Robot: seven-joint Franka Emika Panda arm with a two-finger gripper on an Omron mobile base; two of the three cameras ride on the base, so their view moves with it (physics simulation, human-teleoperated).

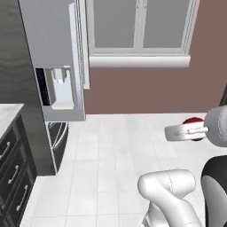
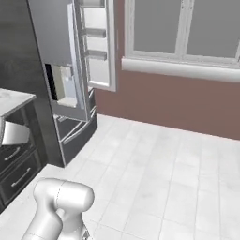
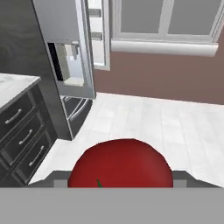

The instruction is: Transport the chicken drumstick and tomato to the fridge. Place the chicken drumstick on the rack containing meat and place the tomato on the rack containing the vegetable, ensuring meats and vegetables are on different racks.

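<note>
A white tiled floor [image 1: 115, 150] runs back to a reddish-brown wall [image 1: 146, 91] under a white-framed window [image 1: 139, 31] in the left base view; at the left stands the fridge [image 1: 53, 57], its grey door carrying a water dispenser [image 1: 60, 86], with dark drawers [image 1: 11, 177] and a pale marbled surface [image 1: 8, 115] at the lower left. At the right edge the gripper [image 1: 188, 131] hangs above the floor, well apart from the fridge, and the tomato [image 1: 194, 121] shows as a red ball just behind its pale fingers [image 1: 179, 132], touching them. In the right base view the same floor [image 2: 159, 173] and window [image 2: 187, 33] appear; the fridge [image 2: 65, 70] has 1 door swung open, showing white door bins [image 2: 96, 33], and a closed lower drawer [image 2: 72, 129] sits beneath. In the hand view the tomato [image 3: 119, 164] sits large and glossy at the bottom centre, between the jaws, which are closed on it; the fridge [image 3: 65, 48] stands far off at the upper left, beside the dark drawers [image 3: 24, 140].
</note>
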